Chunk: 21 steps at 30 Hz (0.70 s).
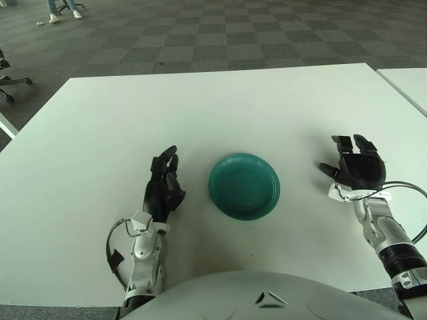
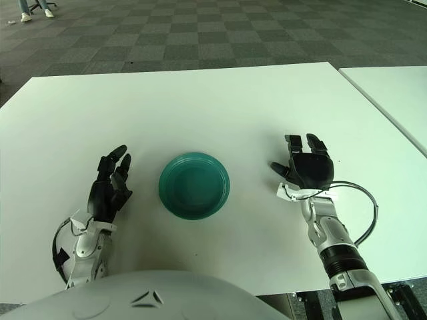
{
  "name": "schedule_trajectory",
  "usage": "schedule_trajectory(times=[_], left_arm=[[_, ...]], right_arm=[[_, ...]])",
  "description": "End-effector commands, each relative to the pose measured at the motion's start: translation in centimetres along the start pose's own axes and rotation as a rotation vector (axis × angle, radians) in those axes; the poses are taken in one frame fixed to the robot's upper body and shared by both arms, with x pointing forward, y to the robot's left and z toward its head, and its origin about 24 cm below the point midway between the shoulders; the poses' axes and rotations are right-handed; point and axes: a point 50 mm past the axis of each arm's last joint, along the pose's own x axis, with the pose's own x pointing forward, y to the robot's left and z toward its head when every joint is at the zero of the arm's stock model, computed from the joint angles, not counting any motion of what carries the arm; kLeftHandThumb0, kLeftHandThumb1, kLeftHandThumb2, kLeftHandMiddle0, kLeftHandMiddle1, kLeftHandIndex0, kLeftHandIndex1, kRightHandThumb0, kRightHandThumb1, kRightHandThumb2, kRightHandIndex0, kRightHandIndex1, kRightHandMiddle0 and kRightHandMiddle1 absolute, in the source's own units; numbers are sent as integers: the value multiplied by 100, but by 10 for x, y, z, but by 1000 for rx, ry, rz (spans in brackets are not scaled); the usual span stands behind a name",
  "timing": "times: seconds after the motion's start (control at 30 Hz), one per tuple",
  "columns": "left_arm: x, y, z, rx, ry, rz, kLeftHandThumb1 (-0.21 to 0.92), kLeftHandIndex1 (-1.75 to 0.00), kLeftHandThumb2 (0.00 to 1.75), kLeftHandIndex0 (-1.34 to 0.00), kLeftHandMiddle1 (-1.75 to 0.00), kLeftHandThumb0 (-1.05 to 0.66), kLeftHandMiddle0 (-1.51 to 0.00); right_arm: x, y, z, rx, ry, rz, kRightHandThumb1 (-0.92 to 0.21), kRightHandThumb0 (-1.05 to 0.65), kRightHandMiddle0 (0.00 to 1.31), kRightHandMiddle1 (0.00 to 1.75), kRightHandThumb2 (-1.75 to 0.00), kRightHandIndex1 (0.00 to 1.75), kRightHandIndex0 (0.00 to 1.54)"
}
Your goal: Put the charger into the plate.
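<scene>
- Your teal plate (image 1: 243, 185) sits on the white table (image 1: 213, 107), nothing in it.
- Left hand (image 1: 164, 190) shows just left of it, fingers loosely extended, holding nothing.
- Right hand (image 1: 359, 170) well to the right, fingers spread (empty too).
- Can't spot the charger anywhere.
</scene>
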Motion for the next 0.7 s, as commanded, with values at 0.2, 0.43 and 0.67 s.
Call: schedule_trajectory(times=[0.2,0.43,0.67], left_arm=[[-21,9,-24,26,147,36,92,-66,102,0,0,-85,-24],[-20,9,-24,19,150,32,92,-67,102,0,0,-86,-24],[-18,10,-25,-3,156,39,92,-71,101,0,0,-86,-24]], right_arm=[[-24,21,-13,-22,41,141,-92,-101,0,70,-70,0,30],[-34,19,-15,-9,42,143,-92,-102,0,68,-72,0,30],[-43,16,-14,20,41,146,-92,-101,0,68,-71,0,30]])
